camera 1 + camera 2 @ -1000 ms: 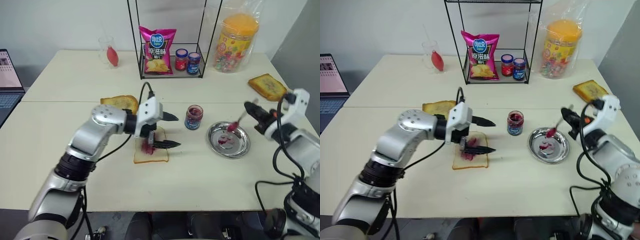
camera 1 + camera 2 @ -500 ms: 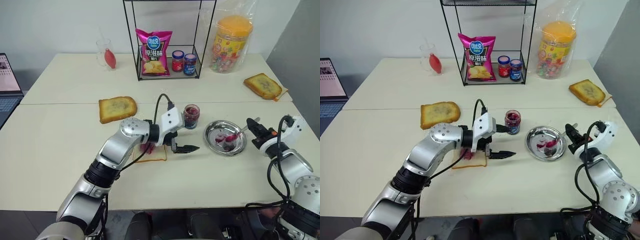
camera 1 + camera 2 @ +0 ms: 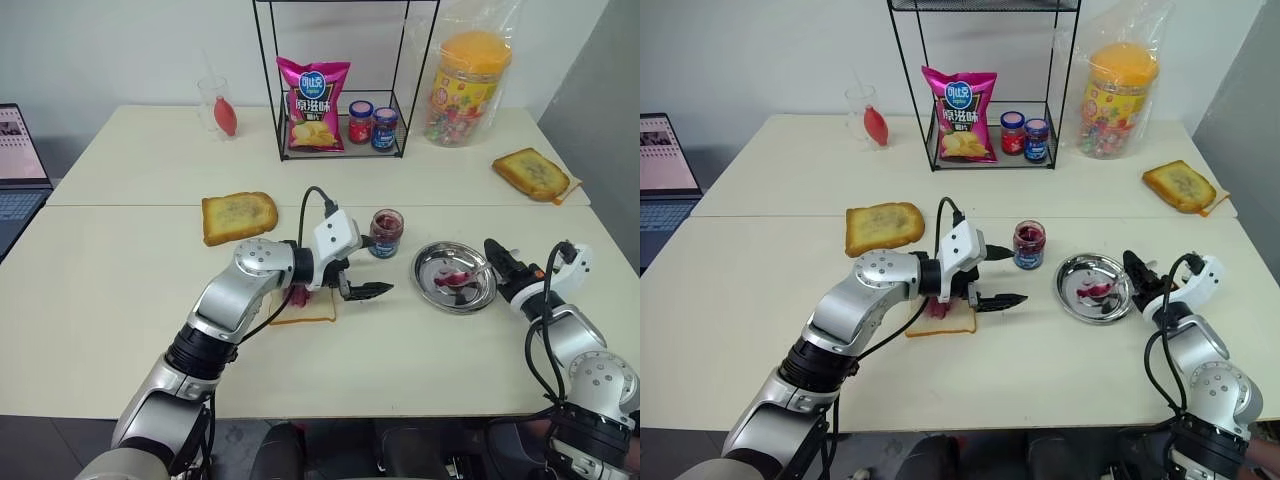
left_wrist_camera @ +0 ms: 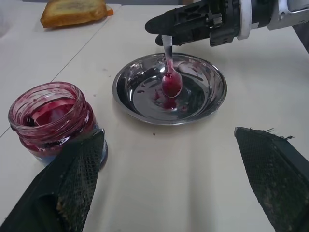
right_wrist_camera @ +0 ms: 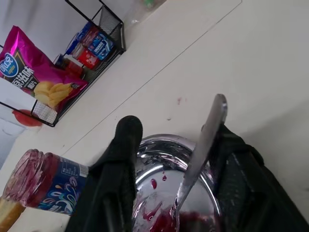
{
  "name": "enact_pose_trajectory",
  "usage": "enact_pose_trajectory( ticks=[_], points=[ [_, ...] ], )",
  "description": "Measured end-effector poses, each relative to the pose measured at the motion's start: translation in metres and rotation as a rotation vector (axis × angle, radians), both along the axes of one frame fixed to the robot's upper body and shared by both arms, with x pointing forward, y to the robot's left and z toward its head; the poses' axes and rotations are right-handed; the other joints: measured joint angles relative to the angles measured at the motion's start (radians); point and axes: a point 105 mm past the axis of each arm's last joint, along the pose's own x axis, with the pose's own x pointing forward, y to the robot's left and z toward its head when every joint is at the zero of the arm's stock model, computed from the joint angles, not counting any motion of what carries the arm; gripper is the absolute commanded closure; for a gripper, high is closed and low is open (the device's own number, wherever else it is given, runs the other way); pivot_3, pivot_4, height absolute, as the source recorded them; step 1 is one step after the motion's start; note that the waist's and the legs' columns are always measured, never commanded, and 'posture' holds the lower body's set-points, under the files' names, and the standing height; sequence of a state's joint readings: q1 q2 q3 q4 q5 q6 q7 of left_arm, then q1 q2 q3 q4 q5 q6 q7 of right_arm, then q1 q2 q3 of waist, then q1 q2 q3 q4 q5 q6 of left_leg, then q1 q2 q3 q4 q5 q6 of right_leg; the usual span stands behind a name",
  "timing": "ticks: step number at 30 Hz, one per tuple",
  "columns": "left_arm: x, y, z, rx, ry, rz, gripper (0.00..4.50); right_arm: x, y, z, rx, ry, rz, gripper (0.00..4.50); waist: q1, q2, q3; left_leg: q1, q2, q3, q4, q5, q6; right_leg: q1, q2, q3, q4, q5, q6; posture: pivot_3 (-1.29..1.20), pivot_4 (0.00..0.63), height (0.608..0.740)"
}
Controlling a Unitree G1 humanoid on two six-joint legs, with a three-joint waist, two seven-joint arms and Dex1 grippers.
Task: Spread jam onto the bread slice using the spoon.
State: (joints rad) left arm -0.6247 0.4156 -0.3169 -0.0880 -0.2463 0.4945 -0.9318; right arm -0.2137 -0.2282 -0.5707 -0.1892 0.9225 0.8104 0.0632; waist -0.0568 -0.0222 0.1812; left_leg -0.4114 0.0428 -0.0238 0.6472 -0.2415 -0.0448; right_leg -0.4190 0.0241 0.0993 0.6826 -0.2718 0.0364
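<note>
Between our right end effector fingers, spread apart, the small shiny silver spoon rests its red-stained bowl in the round steel plate. Our left end effector gapes wide beside the pale bread slice, near the open glass jam jar.

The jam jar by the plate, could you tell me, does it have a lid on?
No, the jam jar stands open with no lid, and the left wrist view looks straight into its red-smeared inside.

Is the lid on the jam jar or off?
Off. The jam jar has an open mouth with red jam showing inside, and no lid sits on it.
</note>
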Motion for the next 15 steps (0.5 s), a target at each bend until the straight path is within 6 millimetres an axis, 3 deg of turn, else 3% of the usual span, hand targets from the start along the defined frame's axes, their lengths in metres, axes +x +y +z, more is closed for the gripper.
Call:
enact_pose_trajectory(
  ticks=[7, 15],
  points=[
    [0.0010, 0.0010, 0.0009, -0.003, -0.002, 0.007, 0.00, 0.0005, 0.0036, 0.0012, -0.054, -0.005, 0.035, 0.08, 0.000, 0.000, 0.000, 0.000, 0.000, 0.000, 0.000, 0.000, 0.000, 0.000, 0.000, 0.000, 0.000, 0.000, 0.000, 0.00, 0.150, 0.740],
    [0.0017, 0.0023, 0.0015, -0.004, -0.003, 0.012, 0.00, -0.0026, 0.0039, -0.0045, -0.124, 0.015, 0.067, 0.02, 0.000, 0.000, 0.000, 0.000, 0.000, 0.000, 0.000, 0.000, 0.000, 0.000, 0.000, 0.000, 0.000, 0.000, 0.000, 0.00, 0.150, 0.740]
  ],
)
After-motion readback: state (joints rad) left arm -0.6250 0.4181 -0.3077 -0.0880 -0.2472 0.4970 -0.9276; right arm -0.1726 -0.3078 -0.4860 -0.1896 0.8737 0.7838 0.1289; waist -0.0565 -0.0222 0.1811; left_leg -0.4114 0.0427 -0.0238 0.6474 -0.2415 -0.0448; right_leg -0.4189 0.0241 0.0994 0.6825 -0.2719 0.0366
